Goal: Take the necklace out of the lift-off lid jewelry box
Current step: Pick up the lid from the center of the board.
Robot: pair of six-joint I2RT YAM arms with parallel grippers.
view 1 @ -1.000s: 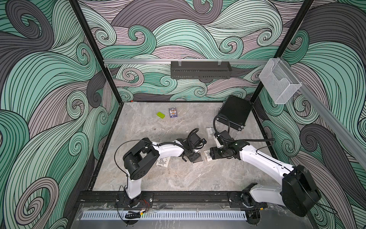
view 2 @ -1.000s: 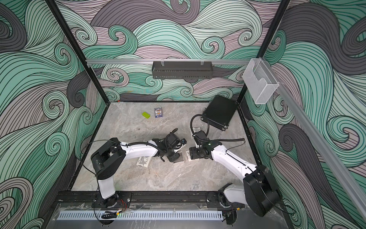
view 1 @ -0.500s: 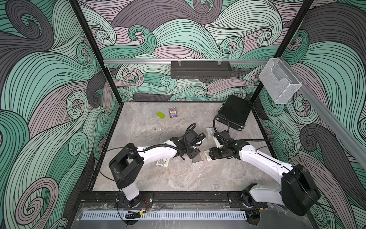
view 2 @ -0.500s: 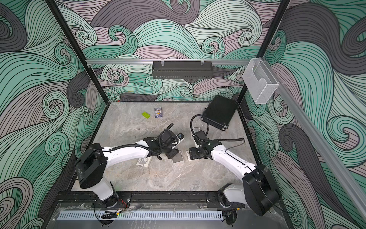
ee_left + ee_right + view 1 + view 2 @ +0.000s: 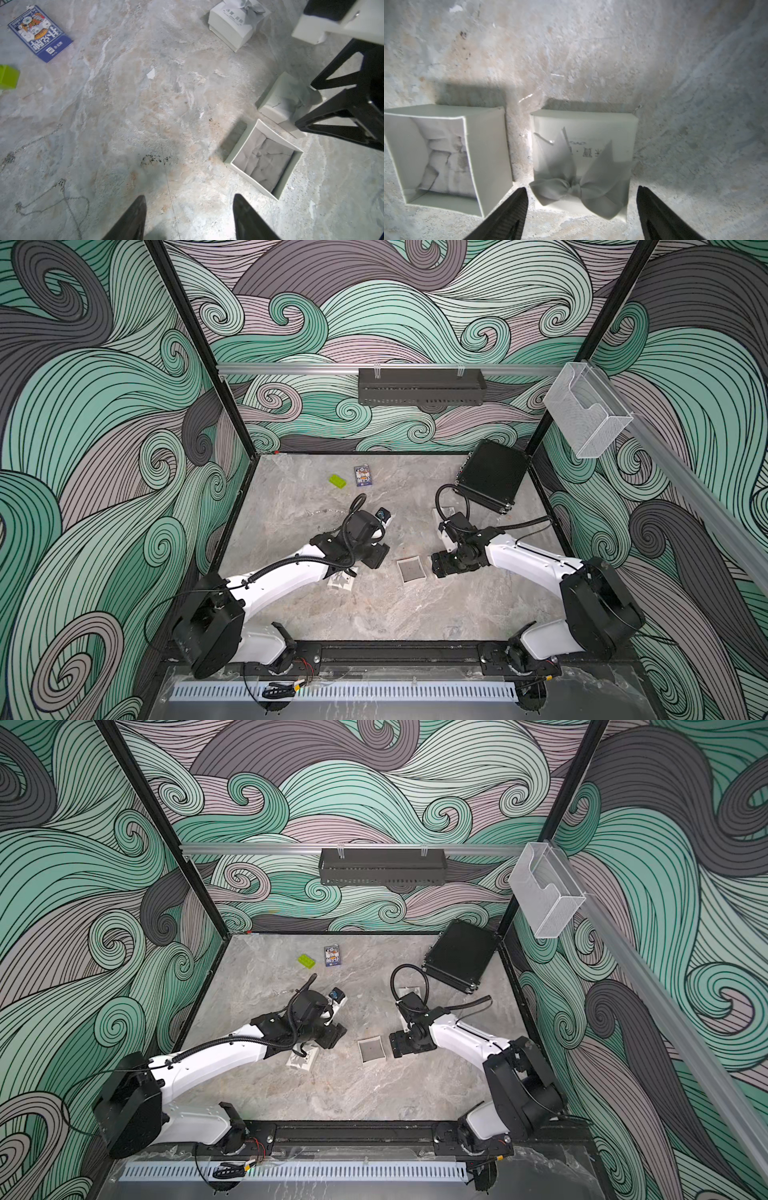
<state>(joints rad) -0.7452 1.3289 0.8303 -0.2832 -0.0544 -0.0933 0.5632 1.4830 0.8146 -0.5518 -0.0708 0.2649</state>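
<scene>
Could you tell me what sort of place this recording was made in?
Probably an enclosed robot test cell: a left arm and right arm mounted on a front rail, a marble-look tabletop, and wave-patterned wall panels in a black frame.

Both top views: high at the front, looking down over whole tabletop (image 5: 374, 614). Wrist views: close, slanting down; both share the open box (image 5: 264, 160) and bowed lid (image 5: 583, 162).
</scene>
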